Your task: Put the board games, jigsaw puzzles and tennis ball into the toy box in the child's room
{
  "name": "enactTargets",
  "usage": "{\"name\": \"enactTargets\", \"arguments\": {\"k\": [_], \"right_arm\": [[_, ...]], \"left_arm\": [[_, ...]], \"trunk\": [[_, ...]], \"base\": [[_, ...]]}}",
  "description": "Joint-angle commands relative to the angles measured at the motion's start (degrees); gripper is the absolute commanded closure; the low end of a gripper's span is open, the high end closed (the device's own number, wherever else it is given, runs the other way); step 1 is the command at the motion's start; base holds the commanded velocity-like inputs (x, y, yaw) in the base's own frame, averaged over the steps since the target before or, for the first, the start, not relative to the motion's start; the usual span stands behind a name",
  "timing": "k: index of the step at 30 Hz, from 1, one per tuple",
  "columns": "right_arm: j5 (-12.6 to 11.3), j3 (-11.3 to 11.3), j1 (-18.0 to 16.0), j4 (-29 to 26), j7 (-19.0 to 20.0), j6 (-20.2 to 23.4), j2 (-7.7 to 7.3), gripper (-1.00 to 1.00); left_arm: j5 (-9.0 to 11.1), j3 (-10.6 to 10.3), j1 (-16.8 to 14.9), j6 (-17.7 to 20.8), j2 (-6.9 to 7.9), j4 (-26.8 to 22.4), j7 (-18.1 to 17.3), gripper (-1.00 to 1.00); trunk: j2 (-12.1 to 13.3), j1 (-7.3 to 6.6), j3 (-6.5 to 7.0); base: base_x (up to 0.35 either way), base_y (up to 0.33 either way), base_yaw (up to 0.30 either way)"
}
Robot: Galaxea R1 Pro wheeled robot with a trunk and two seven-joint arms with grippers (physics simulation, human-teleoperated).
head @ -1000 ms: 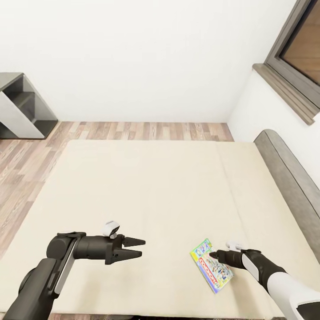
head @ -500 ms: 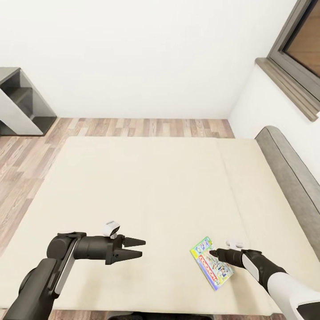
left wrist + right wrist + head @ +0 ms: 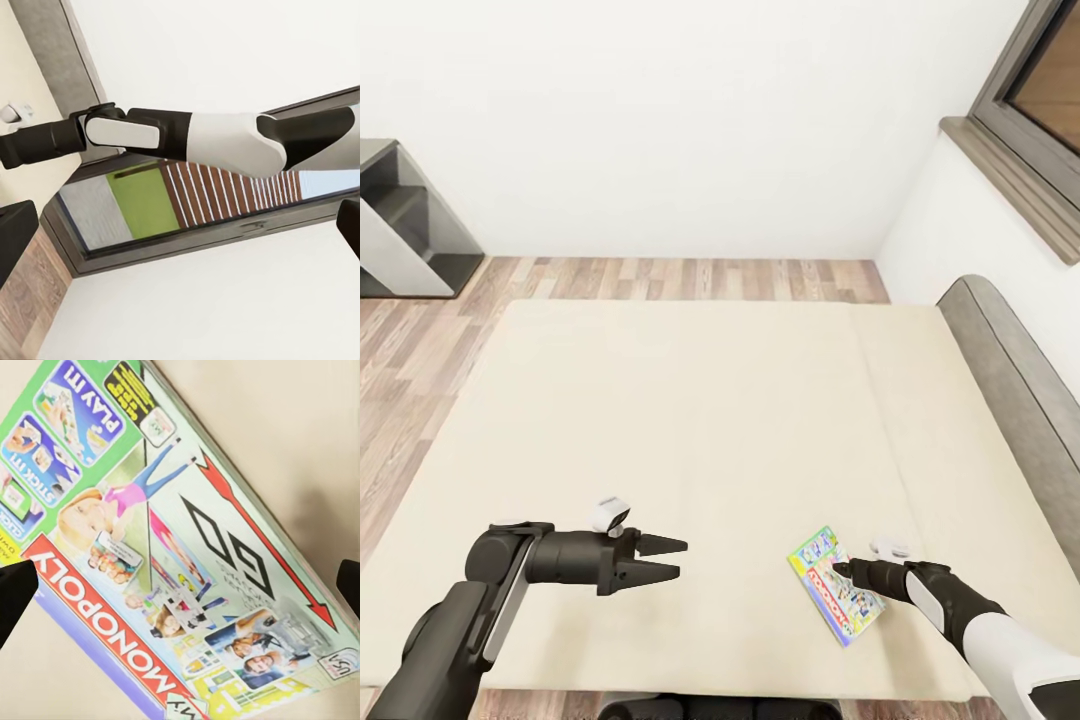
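One board game (image 3: 835, 583), a flat green-edged box with a red Monopoly banner, lies face up on the beige mattress of the bed (image 3: 690, 420), near its front right corner. My right gripper (image 3: 838, 572) hangs just above the box, open. In the right wrist view the printed lid (image 3: 187, 562) spans the picture, with the right gripper (image 3: 180, 585) spread wide over it and a dark fingertip (image 3: 15, 592) at the edge. My left gripper (image 3: 670, 558) is open over bare mattress, well left of the box. The left gripper (image 3: 180, 232) faces my right arm (image 3: 187, 139).
A grey padded headboard (image 3: 1010, 370) runs along the bed's right side under a grey-framed window (image 3: 1040, 90). A grey open shelf unit (image 3: 405, 240) stands at the far left on the wood-plank floor (image 3: 690, 280). A white wall closes the far side.
The whole picture has shifted: bed, shelf and game sit a little higher in the view, so the camera has moved. Both grippers keep their pose and stay open.
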Motion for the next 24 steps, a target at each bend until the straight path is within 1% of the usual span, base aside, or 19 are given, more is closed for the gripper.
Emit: {"name": "enactTargets", "arguments": {"k": [1,20,24], "right_arm": [[-0.5,0.4,0.0,-0.1,0.0,0.3,-0.06,-1.0],[-0.5,0.4,-0.1,-0.1,0.0,0.1,-0.1,-1.0],[-0.5,0.4,0.0,0.1,-0.1,-1.2,-0.57,-1.0]], "left_arm": [[0.1,-0.1,0.0,0.6,0.08,0.0,-0.1,-1.0],[0.1,-0.1,0.0,0.6,0.01,0.0,-0.1,-1.0],[0.1,-0.1,0.0,0.6,-0.05,0.1,-0.1,-1.0]], "trunk": [[-0.1,0.03,-0.17],[-0.1,0.03,-1.92],[-0.1,0.03,-2.29]], "base": [[0.0,0.0,0.0],[0.0,0.0,0.0],[0.0,0.0,0.0]]}}
